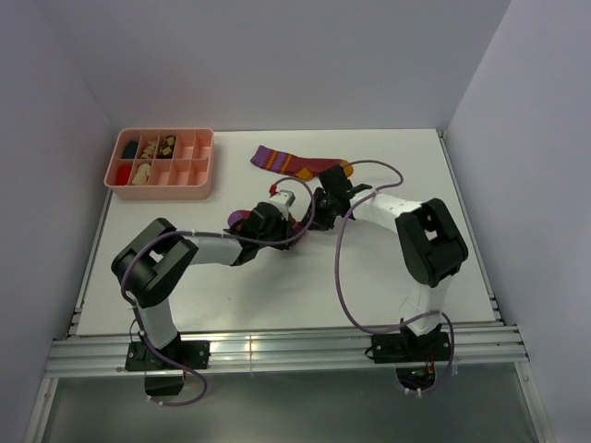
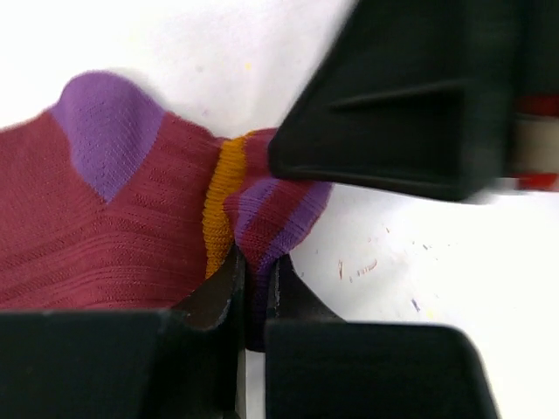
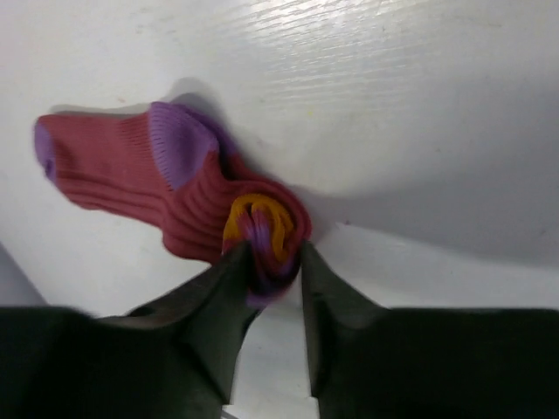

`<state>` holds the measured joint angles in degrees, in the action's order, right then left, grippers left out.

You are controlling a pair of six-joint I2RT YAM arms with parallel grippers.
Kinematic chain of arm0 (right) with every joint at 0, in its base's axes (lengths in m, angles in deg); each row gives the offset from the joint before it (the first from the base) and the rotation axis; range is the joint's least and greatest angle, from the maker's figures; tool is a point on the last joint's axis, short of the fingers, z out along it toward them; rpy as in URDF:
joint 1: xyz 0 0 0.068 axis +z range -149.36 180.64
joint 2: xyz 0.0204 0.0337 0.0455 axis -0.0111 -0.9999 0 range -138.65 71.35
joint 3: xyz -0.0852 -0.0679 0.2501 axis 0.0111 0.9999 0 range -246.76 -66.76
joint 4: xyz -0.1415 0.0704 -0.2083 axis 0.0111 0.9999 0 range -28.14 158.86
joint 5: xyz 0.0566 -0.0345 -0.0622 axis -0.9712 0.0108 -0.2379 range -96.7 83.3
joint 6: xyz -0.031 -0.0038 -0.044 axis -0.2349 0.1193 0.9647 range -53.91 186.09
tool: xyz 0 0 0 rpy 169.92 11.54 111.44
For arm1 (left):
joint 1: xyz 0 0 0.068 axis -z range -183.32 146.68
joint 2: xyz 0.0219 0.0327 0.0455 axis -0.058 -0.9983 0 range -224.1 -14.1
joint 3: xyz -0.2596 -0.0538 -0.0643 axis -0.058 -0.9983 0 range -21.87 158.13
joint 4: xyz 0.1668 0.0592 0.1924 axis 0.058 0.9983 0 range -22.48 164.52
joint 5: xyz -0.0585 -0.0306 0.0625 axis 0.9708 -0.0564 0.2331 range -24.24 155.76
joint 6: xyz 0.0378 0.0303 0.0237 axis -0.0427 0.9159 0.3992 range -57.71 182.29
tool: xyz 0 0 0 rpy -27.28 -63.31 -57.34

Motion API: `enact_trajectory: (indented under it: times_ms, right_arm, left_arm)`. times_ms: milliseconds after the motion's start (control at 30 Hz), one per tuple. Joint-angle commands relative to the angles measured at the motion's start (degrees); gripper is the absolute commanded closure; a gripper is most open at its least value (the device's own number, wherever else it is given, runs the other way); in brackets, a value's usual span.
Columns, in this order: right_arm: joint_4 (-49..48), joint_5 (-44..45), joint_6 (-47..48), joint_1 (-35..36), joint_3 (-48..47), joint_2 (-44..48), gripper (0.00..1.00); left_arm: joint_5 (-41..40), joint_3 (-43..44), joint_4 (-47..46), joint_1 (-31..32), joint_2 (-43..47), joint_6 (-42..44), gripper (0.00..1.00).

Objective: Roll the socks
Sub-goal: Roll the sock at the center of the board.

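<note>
A maroon sock (image 3: pixel 122 170) with a purple heel patch lies on the white table, its striped purple-and-orange end curled into a small roll (image 3: pixel 262 227). My right gripper (image 3: pixel 275 257) is opening around that roll. My left gripper (image 2: pixel 255 266) is shut on the same striped end (image 2: pixel 262 209), right beside the right gripper's black body (image 2: pixel 410 113). From above the two grippers, left (image 1: pixel 288 203) and right (image 1: pixel 323 205), meet at mid-table, and the sock's free end (image 1: pixel 238 218) shows behind the left wrist. A second maroon sock (image 1: pixel 297 164) lies flat behind them. The brown-check and mustard socks are out of view.
A pink compartment tray (image 1: pixel 199 175) with small items stands at the back left of the table. White walls close in the table at the back and both sides. Purple cables loop from both arms over the table's middle.
</note>
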<state>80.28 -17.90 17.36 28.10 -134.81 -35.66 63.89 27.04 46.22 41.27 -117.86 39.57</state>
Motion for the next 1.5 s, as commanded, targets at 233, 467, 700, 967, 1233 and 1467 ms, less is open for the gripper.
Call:
enact_trajectory:
  times_ms: [233, 467, 700, 967, 1233, 1467]
  right_arm:
    - [-16.91, -0.30, -2.25, -1.54, 11.52, 12.16, 0.43]
    - [-23.06, -1.10, -1.89, 0.04, 14.96, 11.47, 0.32]
    - [-27.91, -2.69, -4.53, 1.71, 16.64, 7.78, 0.34]
    - [-26.33, -1.98, -5.15, 3.65, 15.05, 4.79, 0.35]
    - [-24.57, -1.02, -5.32, 4.35, 14.45, 3.20, 0.39]
    - [-21.85, -1.02, -4.71, 5.23, 11.45, 1.27, 0.43]
  left_arm:
    - [27.69, -4.17, 1.90, -11.20, -3.01, -19.09, 0.99]
    - [34.82, -7.77, -4.88, -15.33, -5.48, -28.86, 0.99]
    - [35.79, -8.56, -7.79, -16.30, -7.15, -34.75, 0.99]
    - [35.27, -10.41, -9.02, -17.70, -7.86, -38.62, 0.99]
    - [36.41, -11.11, -11.39, -18.41, -9.17, -41.44, 0.99]
    - [36.41, -11.02, -11.22, -18.49, -9.08, -41.61, 0.99]
